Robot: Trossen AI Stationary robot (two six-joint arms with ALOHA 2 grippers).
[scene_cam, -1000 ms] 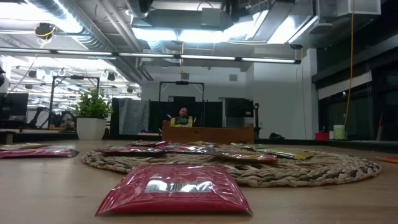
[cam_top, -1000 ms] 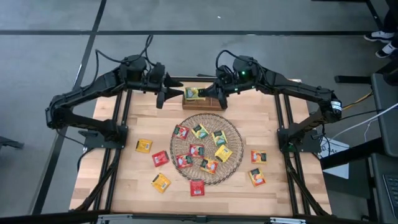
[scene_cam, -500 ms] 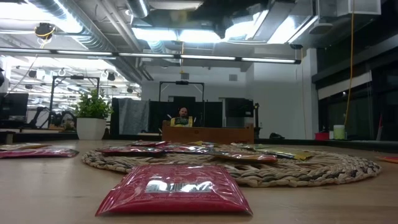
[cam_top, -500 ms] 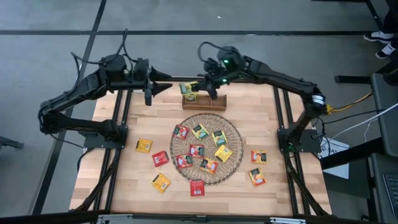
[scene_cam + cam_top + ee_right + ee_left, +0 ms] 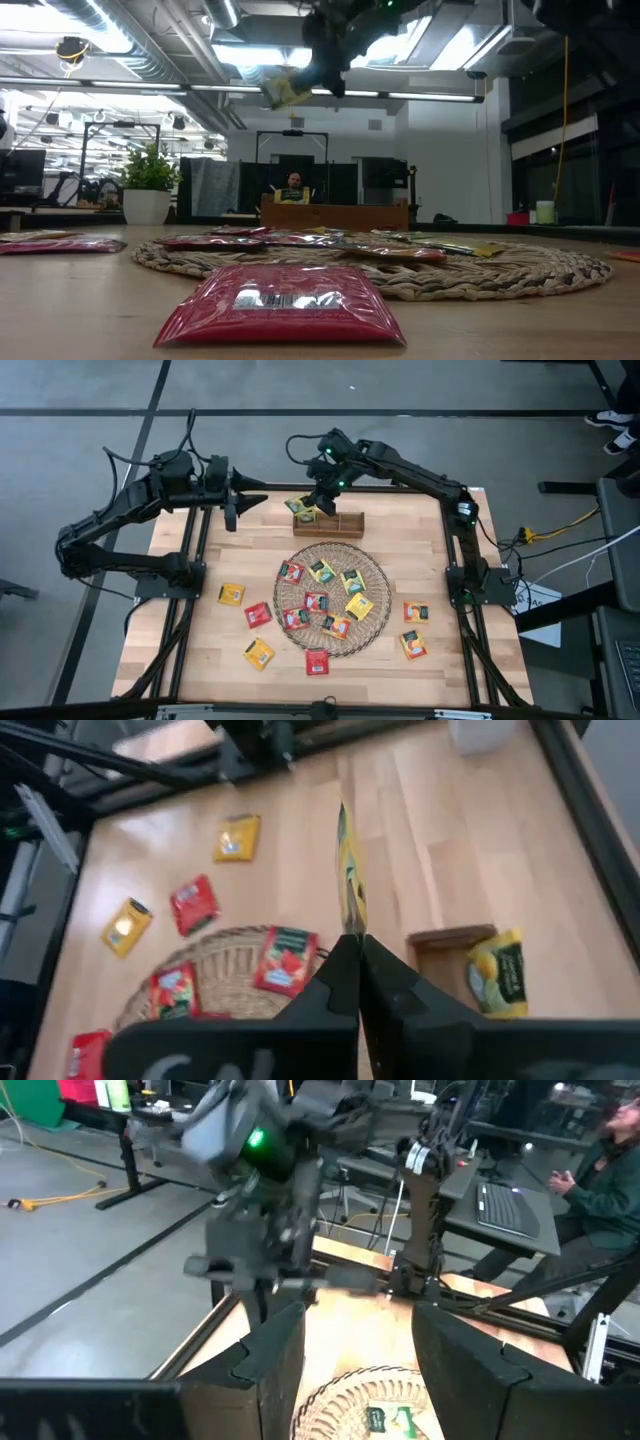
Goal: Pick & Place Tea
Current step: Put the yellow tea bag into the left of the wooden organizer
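My right gripper (image 5: 318, 497) is shut on a yellow tea sachet (image 5: 346, 870) in the air over the left end of the wooden holder (image 5: 335, 523) near the table's far edge. The low view shows that sachet (image 5: 283, 92) high above the table. Another yellow sachet (image 5: 497, 975) stands in the holder. Several red and yellow sachets lie flat on the round wicker mat (image 5: 370, 622), and several more lie around it on the table. My left gripper (image 5: 243, 502) stands open and holds nothing at the far left, level, pointing at the right gripper. My right gripper pinches one edge of the yellow sachet (image 5: 350, 927) between its two fingers (image 5: 335, 975). The fingers slant down from the table's far right. The sachet sticks out ahead of the fingertips, edge-on to the wrist camera, lifted clear of the holder and the table.
A red sachet (image 5: 283, 303) lies close to the table's near edge. A potted plant (image 5: 148, 182) stands beyond the far left. The arms' frames (image 5: 458, 575) rise at both sides. A person sits at a desk (image 5: 600, 1175) beyond the table.
My right gripper has come down and gone toward the table's left with the yellow sachet, tipping downward; it now shows at the top of the low view. My left gripper has drawn back toward the table's left edge, still open.
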